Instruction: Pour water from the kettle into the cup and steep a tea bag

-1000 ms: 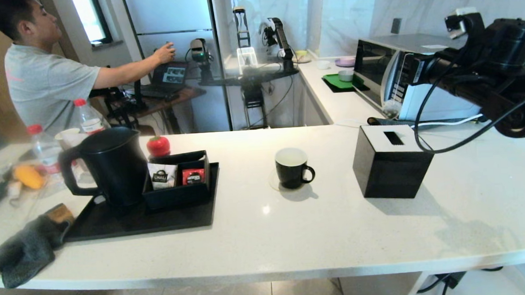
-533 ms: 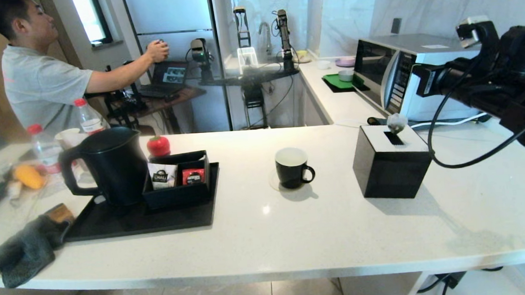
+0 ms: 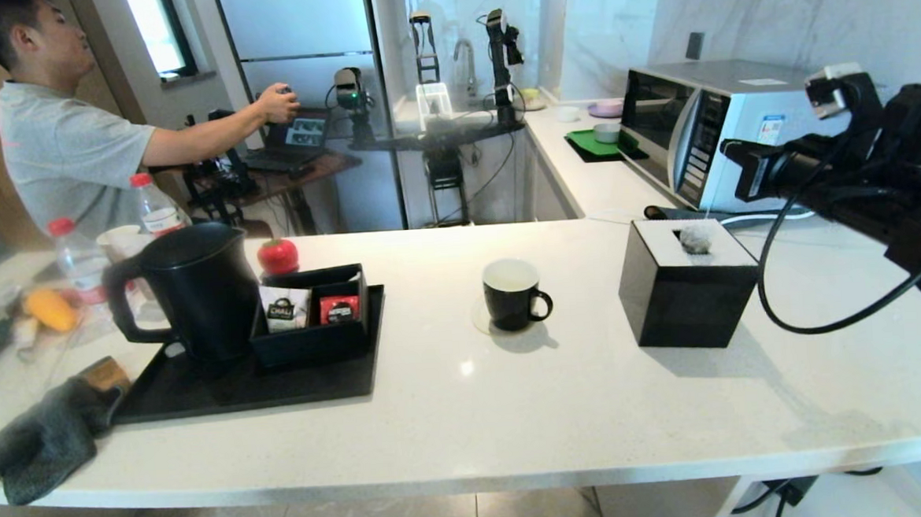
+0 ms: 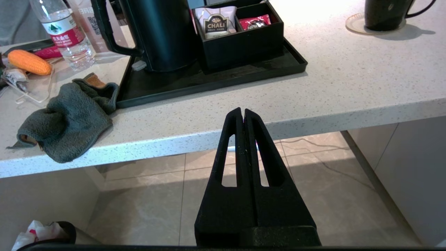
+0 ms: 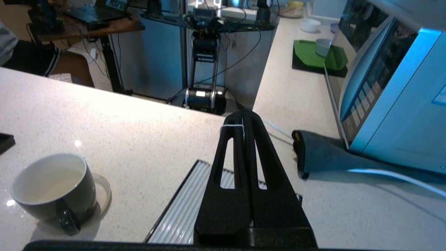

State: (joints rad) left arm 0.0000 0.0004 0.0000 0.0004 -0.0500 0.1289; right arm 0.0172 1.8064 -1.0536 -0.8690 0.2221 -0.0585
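Right end effector (image 5: 243,120), fingers pressed together on the thin white string of the tea bag (image 3: 694,239), held raised at the right of the table (image 3: 469,416). The pouch hangs at the opening in the white top of the black tissue box (image 3: 687,290), below and to the left of the fingertips, the string running up to them. The cup (image 3: 512,293) stands on its coaster further left, well apart from the box, mouth open upward and ear handle toward the right arm. The coming release leaves the tea bag at the box. Left end effector (image 4: 243,115), fingers together and empty, is parked in front of the table edge; the kettle (image 3: 194,292) stands on the black tray (image 3: 239,392).
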